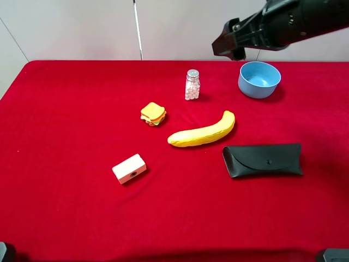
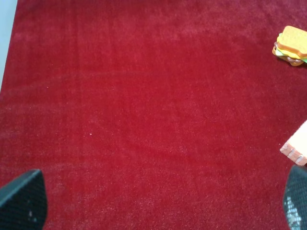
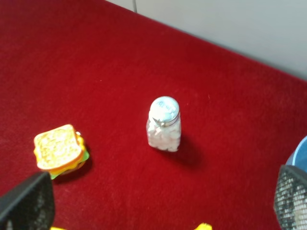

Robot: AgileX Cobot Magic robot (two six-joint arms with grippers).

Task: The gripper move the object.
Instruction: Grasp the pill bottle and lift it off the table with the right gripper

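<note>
The object, a small clear glass shaker bottle (image 1: 192, 85) with a silver cap and white-pink pellets, stands upright on the red tablecloth at the back middle. It also shows in the right wrist view (image 3: 164, 124), centred ahead of the fingers. My right gripper (image 1: 232, 46) hangs in the air above the table's back edge, to the right of the bottle and apart from it. In its wrist view the right gripper (image 3: 160, 201) is open and empty. My left gripper (image 2: 158, 201) is open and empty over bare cloth on the left.
A toy sandwich (image 1: 153, 113), a yellow banana (image 1: 203, 132), a cream block (image 1: 129, 168) and a black glasses case (image 1: 263, 160) lie in front of the bottle. A blue bowl (image 1: 259, 79) stands to its right, under the right arm.
</note>
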